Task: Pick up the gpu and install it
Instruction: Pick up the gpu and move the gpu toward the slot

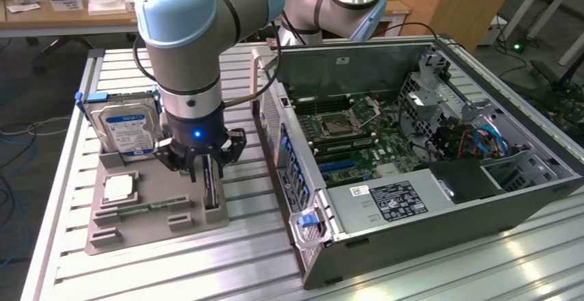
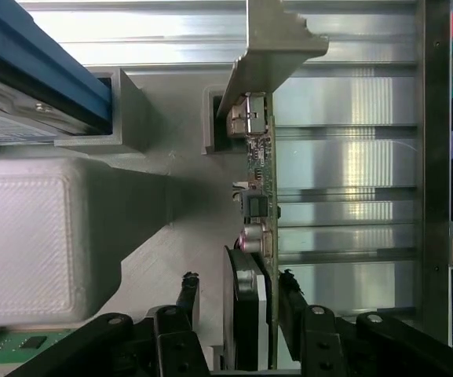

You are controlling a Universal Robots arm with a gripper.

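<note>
The gripper hangs right over the gpu, fingers spread and straddling the card, one at each face, with no pinch showing. The gpu stands on edge in a tray slot, its long axis crossing the line between the fingers.

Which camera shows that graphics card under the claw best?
The wrist view: the gpu stands on edge in its holder, its bracket and black fan clear between the gripper's open fingers. The exterior view gives just a thin dark edge below the gripper.
</note>
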